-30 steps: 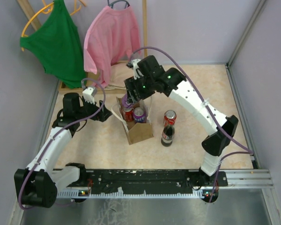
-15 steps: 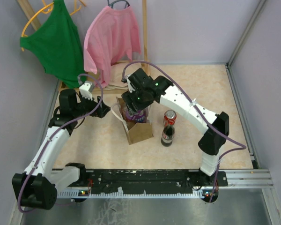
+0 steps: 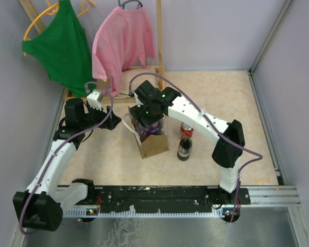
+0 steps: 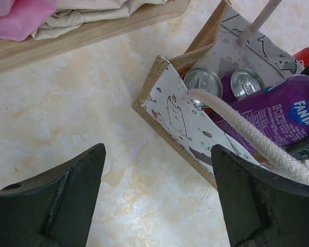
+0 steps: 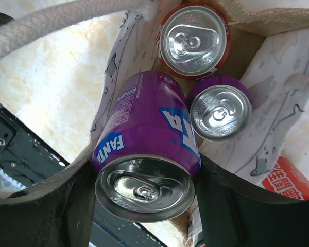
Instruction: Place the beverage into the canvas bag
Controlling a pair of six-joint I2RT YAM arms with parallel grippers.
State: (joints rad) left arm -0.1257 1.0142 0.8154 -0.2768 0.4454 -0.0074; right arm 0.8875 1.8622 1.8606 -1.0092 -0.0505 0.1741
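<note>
The canvas bag (image 3: pixel 153 145) stands open mid-table, tan with white loop handles; it also shows in the left wrist view (image 4: pixel 171 116) and the right wrist view (image 5: pixel 278 110). My right gripper (image 5: pixel 147 198) is shut on a purple Fanta can (image 5: pixel 147 149) and holds it over the bag's mouth (image 3: pixel 149 125). A red can (image 5: pixel 193 41) and a purple can (image 5: pixel 219 112) stand inside the bag. My left gripper (image 4: pixel 157 198) is open and empty above bare table just left of the bag, beside one handle (image 4: pixel 247 136).
A red can (image 3: pixel 186 128) and a dark cola bottle (image 3: pixel 184 149) stand right of the bag. A green shirt (image 3: pixel 62 46) and pink shirt (image 3: pixel 121 43) hang at the back over a wooden base with folded beige cloth (image 4: pixel 87 15).
My right gripper has moved forward and down with the Fanta can, from higher above the bag's back part to lower over its mouth. My left gripper shifted slightly up and left.
</note>
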